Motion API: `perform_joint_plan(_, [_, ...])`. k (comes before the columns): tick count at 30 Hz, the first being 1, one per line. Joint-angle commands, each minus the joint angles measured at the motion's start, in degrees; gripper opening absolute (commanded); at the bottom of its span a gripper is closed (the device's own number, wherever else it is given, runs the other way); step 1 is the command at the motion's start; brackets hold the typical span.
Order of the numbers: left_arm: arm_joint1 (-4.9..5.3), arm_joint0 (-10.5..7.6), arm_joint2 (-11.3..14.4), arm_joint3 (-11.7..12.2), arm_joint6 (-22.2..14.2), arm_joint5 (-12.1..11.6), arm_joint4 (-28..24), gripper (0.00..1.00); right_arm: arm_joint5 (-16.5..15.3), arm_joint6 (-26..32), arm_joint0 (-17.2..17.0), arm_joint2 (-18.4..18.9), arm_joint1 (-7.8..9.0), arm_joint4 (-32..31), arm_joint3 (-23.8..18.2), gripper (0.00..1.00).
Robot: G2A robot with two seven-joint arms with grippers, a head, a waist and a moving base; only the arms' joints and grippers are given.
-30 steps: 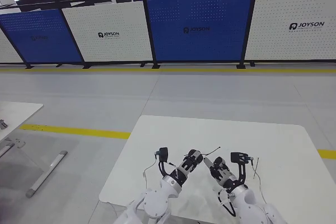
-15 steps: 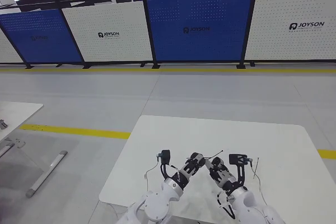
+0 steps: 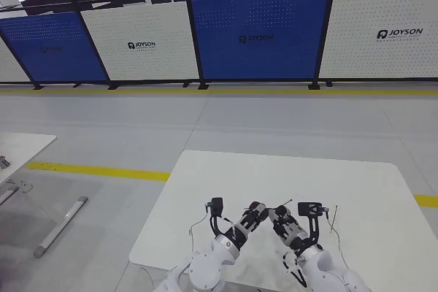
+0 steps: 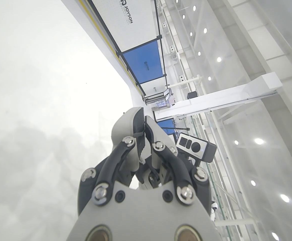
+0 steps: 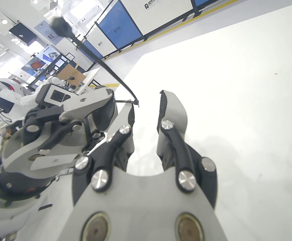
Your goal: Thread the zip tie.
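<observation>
**Zip tie [image 5: 95, 56] clamped in the closed left gripper [image 4: 143, 126]; right gripper [image 5: 148, 102] partly open, empty.**
The strap is seen slanting upward past one right finger [image 5: 130, 119], just outside the gap, above the table [image 5: 236, 76]; a sideways shift is judged necessary.

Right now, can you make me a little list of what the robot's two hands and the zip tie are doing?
left gripper: shut on the zip tie
right gripper: open, close beside the left gripper
zip tie: black, sticks out from the left gripper, head end up in the air
table: white, under both grippers
</observation>
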Motion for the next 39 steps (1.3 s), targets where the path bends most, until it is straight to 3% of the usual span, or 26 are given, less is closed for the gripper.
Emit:
perform_joint_plan(1, [0.00, 0.03, 0.02, -0.07, 0.00, 0.01, 0.16, 0.00, -0.06, -0.03, -0.02, -0.02, 0.01, -0.08, -0.03, 0.22])
perform_joint_plan(5, [-0.02, 0.06, 0.21, -0.09, -0.01, 0.05, 0.39, 0.00, -0.24, 0.22, -0.09, -0.17, 0.04, -0.36, -0.05, 0.18])
perform_joint_plan(6, [-0.03, 0.02, 0.26, -0.05, -0.01, 0.07, 0.41, 0.00, -0.26, 0.30, -0.09, -0.19, 0.05, -0.44, -0.03, 0.14])
perform_joint_plan(7, [-0.05, -0.04, 0.33, -0.01, 0.00, 0.08, 0.44, 0.00, -0.22, 0.27, -0.10, -0.20, 0.05, -0.50, -0.03, 0.00])
perform_joint_plan(16, [-0.13, -0.16, 0.46, 0.03, 0.53, -0.29, 0.69, 0.00, -0.51, 0.23, -0.37, -0.16, 0.09, -0.09, -0.35, 0.00])
perform_joint_plan(39, [-0.29, 0.61, 0.25, -1.19, 2.01, -4.53, 0.07, 0.00, -1.14, 2.98, -0.79, -0.41, 0.38, 0.72, 0.44, 0.00])
